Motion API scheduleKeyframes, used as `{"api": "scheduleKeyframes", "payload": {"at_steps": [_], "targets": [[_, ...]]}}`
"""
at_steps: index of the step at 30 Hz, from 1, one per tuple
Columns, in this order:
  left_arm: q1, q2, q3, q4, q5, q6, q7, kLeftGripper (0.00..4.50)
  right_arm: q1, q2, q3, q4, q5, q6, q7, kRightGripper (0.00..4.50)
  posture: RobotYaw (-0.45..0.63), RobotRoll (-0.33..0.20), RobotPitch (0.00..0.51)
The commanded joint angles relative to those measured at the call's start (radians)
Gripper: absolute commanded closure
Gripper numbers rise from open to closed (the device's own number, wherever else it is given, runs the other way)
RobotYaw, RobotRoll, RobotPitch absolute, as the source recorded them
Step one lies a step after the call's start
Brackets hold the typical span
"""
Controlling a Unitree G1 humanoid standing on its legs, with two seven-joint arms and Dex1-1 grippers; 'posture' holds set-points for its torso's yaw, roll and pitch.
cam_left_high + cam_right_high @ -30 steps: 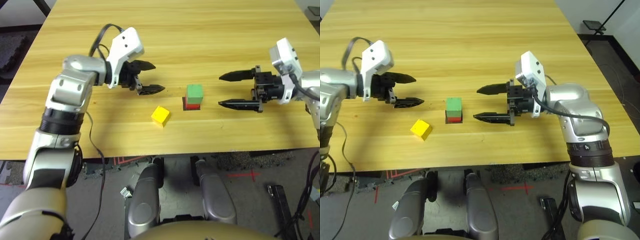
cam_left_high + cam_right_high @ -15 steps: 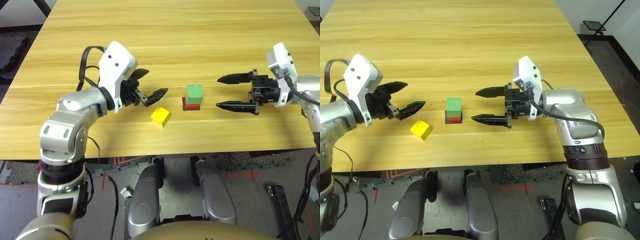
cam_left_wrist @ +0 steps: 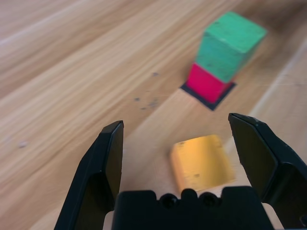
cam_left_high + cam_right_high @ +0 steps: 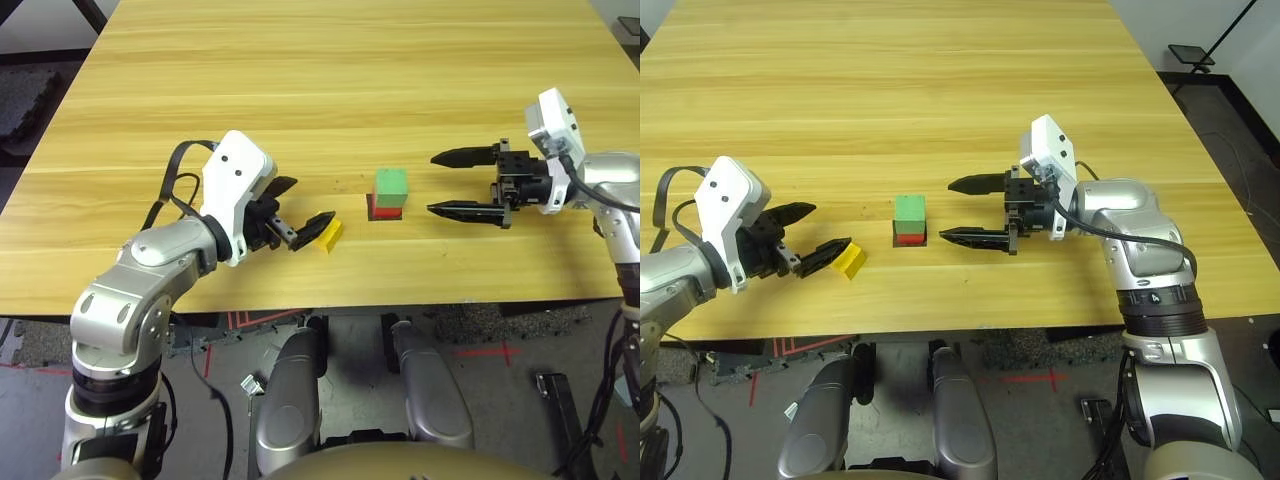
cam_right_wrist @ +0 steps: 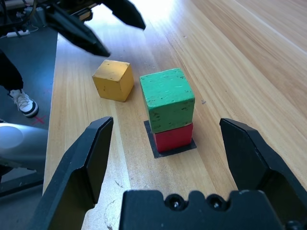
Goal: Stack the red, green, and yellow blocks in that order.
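Spread wide, the left gripper hangs low over the wooden table with its two black fingers above and short of the yellow block, not touching it. In the left wrist view the block appears between the fingertips but nearer the one finger than the other, turned a little askew to them. The right gripper is spread just as wide and holds nothing; it points at the stack from about 3 o'clock, with a clear gap between them.

The green block already sits on the red block, which rests on a flat black square patch. Seen from the head cameras, the yellow block lies at roughly 8 o'clock from that stack, near it but apart.

Two of the three tiers look done, so the step in hand is the pick of the yellow cube. To do it well, I would square the fingers to two opposite faces before closing, since a grip across corners would likely twist the cube. Centring it between the fingers first should keep one finger from shoving it sideways. Grip low enough to be firm yet leave the cube's underside free for placing. After lifting, carry it higher than the green top and come down from above rather than from 9 o'clock, because a side brush could topple the stack. The right gripper seems best kept clear.
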Motion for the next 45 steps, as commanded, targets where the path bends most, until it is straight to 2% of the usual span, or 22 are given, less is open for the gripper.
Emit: {"api": "scheduleKeyframes", "payload": {"at_steps": [1,3,9,20,28,33,42,45], "targets": [[0.005,0.009,-0.011,-0.057,-0.055,0.11,0.024,0.04,0.006,0.002,0.01,0.003,-0.007,-0.007,-0.001,0.0,0.35,0.12,0.273],[-0.001,0.029,-0.016,-0.057,-0.067,0.135,0.026,0.04,0.005,0.002,0.009,0.004,-0.008,-0.006,0.0,0.0,0.35,0.119,0.273],[0.0,0.095,-0.096,-0.047,-0.05,0.089,0.04,0.04,0.001,0.005,0.009,0.003,-0.005,-0.001,-0.001,0.0,0.35,0.116,0.275],[-0.022,0.048,-0.143,0.001,-0.056,0.103,0.099,0.04,0.008,-0.003,0.002,-0.012,-0.002,0.006,-0.002,0.0,0.34,0.109,0.278],[-0.015,0.059,-0.154,0.017,-0.06,0.104,0.111,0.04,0.011,-0.003,0.0,-0.014,-0.002,0.008,-0.007,0.0,0.33,0.107,0.28],[0.012,0.091,-0.193,0.061,-0.024,0.05,0.109,0.04,0.008,0.007,0.005,-0.01,-0.002,0.006,-0.011,0.0,0.33,0.111,0.287],[0.016,0.077,-0.223,0.114,0.008,-0.017,0.117,0.04,-0.002,0.011,0.006,-0.001,-0.001,0.005,-0.007,0.0,0.34,0.11,0.289],[0.012,0.062,-0.226,0.124,0.008,-0.024,0.122,0.97,-0.005,0.012,0.008,0.002,-0.003,0.002,-0.005,0.0,0.34,0.109,0.29]]}}
